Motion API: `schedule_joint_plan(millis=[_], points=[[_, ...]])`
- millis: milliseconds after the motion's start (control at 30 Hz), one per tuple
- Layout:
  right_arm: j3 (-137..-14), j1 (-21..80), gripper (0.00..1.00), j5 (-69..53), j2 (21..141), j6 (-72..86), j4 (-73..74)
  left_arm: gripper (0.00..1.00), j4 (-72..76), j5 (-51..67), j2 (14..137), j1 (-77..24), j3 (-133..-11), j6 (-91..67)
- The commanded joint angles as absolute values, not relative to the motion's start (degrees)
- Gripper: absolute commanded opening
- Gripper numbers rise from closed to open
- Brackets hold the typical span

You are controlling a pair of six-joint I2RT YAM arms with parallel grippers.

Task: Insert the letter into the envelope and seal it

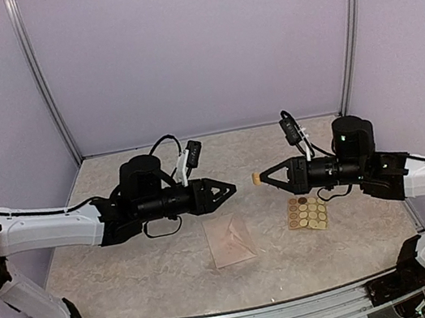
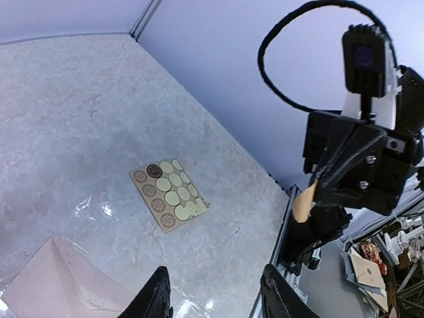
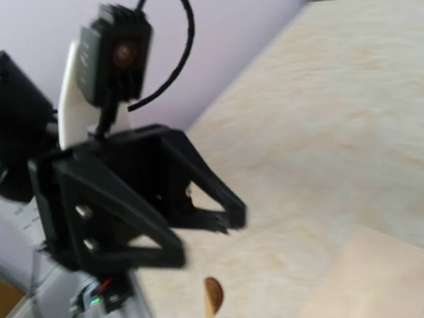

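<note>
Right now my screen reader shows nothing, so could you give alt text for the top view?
The right gripper, shut, holds a round sticker at its tip above the table, facing the open, empty left gripper. Below them an envelope lies flat, a sticker sheet on its right.

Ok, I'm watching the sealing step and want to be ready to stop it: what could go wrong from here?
1. The sticker is pinched only at the tips of the right fingers in mid-air; it may cling to them or drop.
2. The left fingers, open, point straight at it; the tips could collide.
3. The envelope lies loose on the table, so pressing may shift it.
</note>
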State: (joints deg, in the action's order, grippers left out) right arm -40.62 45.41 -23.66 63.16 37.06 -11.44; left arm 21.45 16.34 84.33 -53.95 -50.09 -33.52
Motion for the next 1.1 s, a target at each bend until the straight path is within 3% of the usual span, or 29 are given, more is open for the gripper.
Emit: schedule_joint_plan(millis=[0, 533, 833, 1067], points=[[-38.9, 44.4, 0.00, -17.0, 61.4, 37.0, -5.7, 0.41, 13.8, 17.1, 95.4, -52.7, -59.1, -28.4], [-37.7, 43.7, 0.00, -16.6, 61.5, 37.9, -5.0, 0.37, 4.7, 20.4, 120.2, -48.4, -73.3, -25.3], [-38.1, 43.5, 0.00, -17.0, 62.1, 38.3, -5.0, 0.36, 4.3, 18.0, 120.2, -46.8, -68.1, -26.1], [-37.9, 43.6, 0.00, -17.3, 62.6, 37.9, -5.0, 0.35, 2.8, 11.0, 113.3, -46.4, -58.8, -29.3]])
